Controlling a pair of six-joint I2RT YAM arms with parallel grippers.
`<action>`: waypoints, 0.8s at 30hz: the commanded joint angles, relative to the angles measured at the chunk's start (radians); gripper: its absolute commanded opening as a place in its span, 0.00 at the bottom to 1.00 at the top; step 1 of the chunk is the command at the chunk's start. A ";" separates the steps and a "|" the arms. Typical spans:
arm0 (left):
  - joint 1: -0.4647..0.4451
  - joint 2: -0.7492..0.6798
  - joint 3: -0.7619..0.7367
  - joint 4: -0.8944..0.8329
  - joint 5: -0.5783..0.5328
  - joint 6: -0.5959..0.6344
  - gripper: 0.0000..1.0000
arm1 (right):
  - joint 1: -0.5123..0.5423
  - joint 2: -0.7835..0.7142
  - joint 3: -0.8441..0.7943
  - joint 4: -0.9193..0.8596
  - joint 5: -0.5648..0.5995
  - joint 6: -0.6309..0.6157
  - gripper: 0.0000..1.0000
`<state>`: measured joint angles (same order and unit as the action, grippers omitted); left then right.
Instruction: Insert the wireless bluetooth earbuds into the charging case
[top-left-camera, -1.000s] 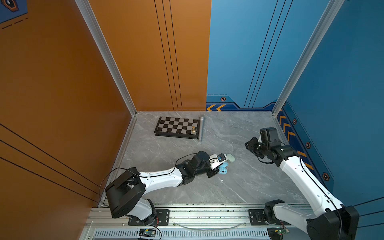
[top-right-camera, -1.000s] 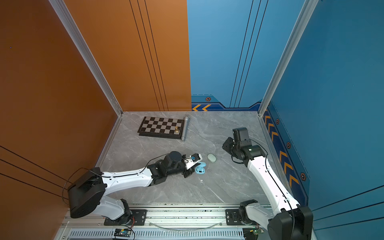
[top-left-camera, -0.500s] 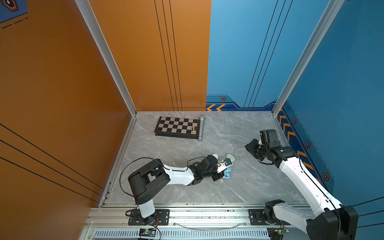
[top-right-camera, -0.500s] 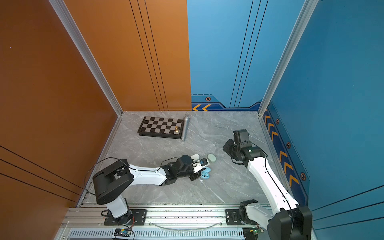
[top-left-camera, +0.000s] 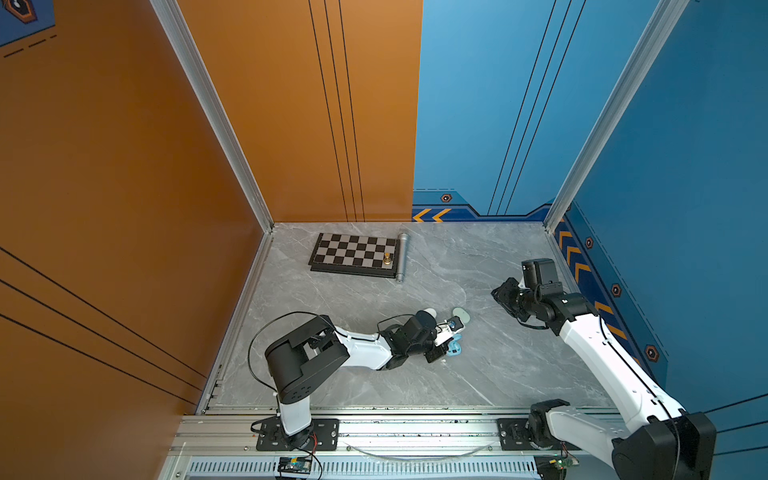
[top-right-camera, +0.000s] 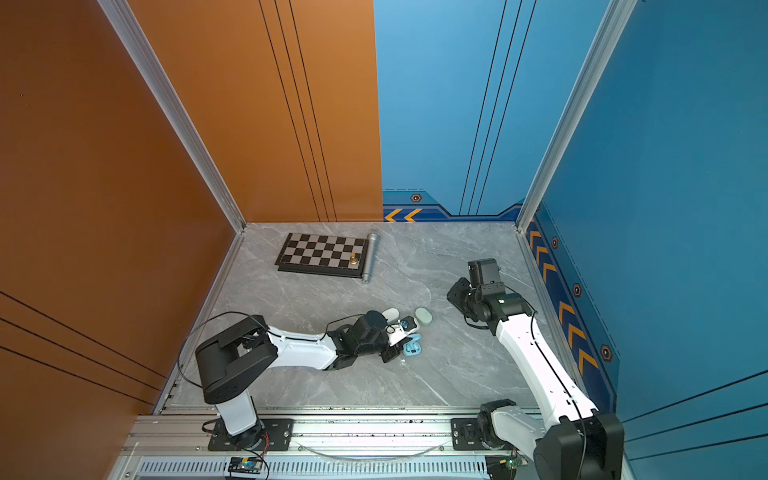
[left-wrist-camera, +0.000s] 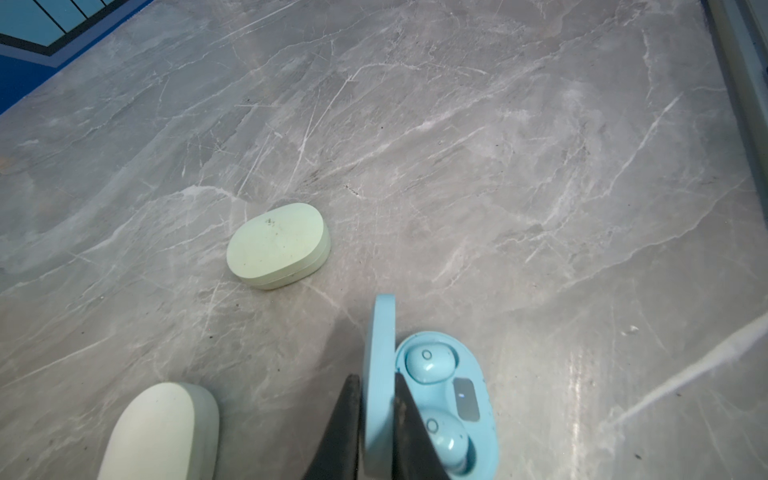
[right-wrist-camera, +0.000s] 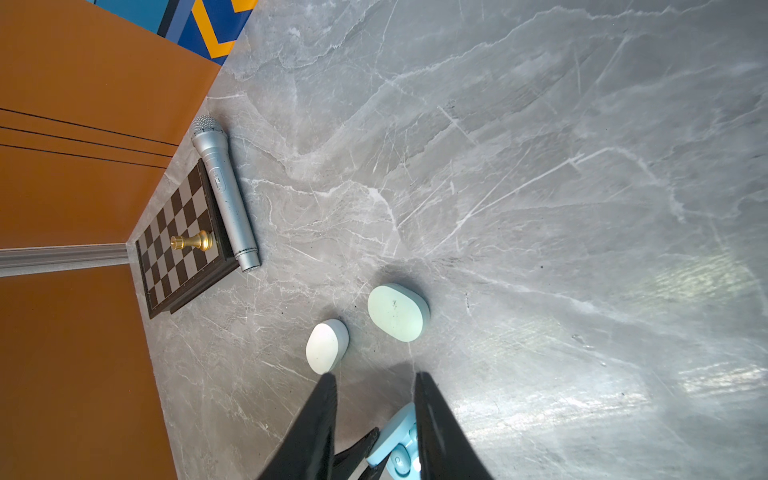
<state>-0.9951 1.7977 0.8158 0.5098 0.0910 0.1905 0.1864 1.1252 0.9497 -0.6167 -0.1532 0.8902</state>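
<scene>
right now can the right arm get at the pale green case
Probably yes: the pale green case lies apart from the blue case, and the open right gripper points at it with nothing between.

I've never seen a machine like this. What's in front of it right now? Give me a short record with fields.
open case: light blue case on the grey table, lid upright
contents: two light blue earbuds in its wells
left arm: left gripper straddles the lid; grip unclear
right arm: right gripper open, empty
closed cases: pale green case, white case
far corner: chessboard, gold chess piece, microphone alongside
</scene>
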 joint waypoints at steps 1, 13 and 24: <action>0.018 0.012 0.025 0.013 0.003 -0.024 0.20 | -0.009 -0.022 -0.014 -0.011 0.003 -0.029 0.36; 0.051 -0.200 -0.048 -0.035 -0.053 -0.028 0.52 | 0.039 0.046 0.035 -0.050 -0.038 -0.358 0.52; 0.121 -0.725 -0.218 -0.303 -0.218 -0.208 0.98 | 0.282 0.395 0.190 -0.121 0.047 -0.581 0.55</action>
<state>-0.8879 1.1320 0.6613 0.3183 -0.0528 0.0666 0.4274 1.4746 1.0908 -0.6834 -0.1555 0.4057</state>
